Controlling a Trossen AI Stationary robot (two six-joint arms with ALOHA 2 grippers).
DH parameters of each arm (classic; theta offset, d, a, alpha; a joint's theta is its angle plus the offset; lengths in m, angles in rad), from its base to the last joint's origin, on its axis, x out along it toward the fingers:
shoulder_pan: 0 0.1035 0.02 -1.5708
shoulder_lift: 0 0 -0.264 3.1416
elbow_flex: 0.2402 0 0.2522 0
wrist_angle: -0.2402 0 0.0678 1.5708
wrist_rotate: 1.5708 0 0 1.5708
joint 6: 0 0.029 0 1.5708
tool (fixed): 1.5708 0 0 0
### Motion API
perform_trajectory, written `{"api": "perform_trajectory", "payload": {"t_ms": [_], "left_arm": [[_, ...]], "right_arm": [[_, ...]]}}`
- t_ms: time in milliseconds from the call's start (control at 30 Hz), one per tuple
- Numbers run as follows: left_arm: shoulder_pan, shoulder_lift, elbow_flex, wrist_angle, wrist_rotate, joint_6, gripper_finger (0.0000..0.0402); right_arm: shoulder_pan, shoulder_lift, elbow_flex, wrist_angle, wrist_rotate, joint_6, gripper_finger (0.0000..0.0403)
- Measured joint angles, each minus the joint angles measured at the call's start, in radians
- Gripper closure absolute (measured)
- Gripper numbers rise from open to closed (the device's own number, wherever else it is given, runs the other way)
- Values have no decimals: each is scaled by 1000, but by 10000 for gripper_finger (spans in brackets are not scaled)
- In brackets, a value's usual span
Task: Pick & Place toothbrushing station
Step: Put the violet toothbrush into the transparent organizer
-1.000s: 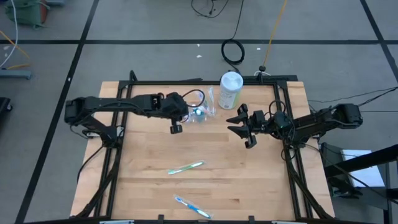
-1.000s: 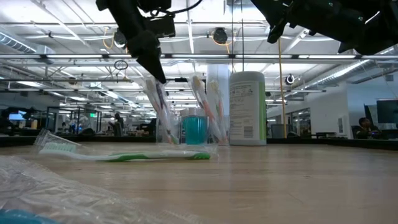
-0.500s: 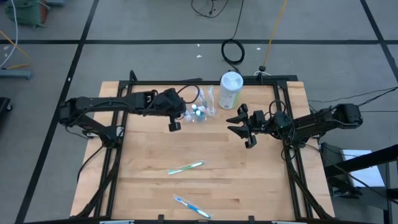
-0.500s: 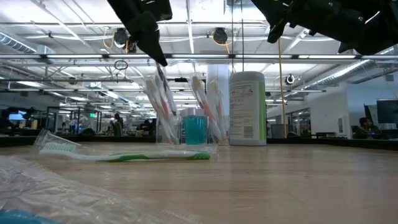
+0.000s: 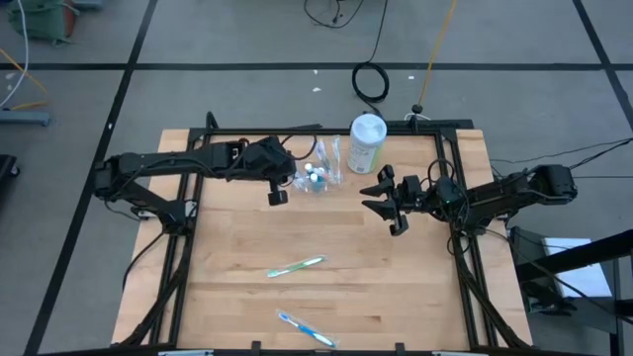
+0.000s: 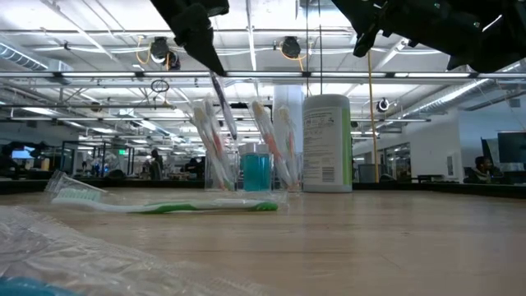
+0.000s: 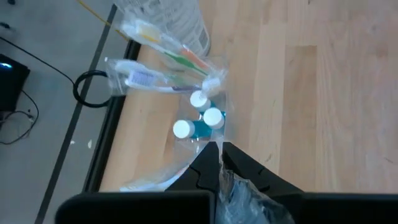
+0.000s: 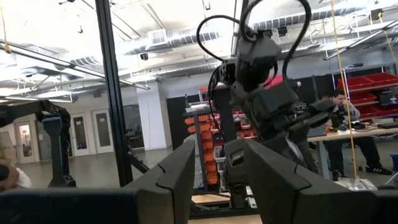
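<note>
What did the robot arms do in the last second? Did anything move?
The left gripper rose and drew back from the clear cup, shut on a wrapped toothbrush and lifting it with it. The right gripper stayed open in the air. The two toothbrushes on the table and the canister didn't move.

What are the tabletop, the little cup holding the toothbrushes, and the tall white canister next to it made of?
The tabletop looks like pale wood in glued strips with a smooth finish: plank seams and grain show. The cup seems to be clear plastic, since the brushes and a blue tube show through its wall. The canister looks like white plastic or coated card with a printed green label; which one, I can't tell.
</note>
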Motion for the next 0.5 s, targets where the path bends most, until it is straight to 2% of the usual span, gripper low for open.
{"api": "perform_trajectory", "payload": {"t_ms": [133,500], "left_arm": [[2,0,40,-45,-14,-12,389],[41,43,23,-71,-32,-62,395]], "right_arm": [[0,0,0,0,0,0,273],[0,0,0,0,0,0,273]]}}
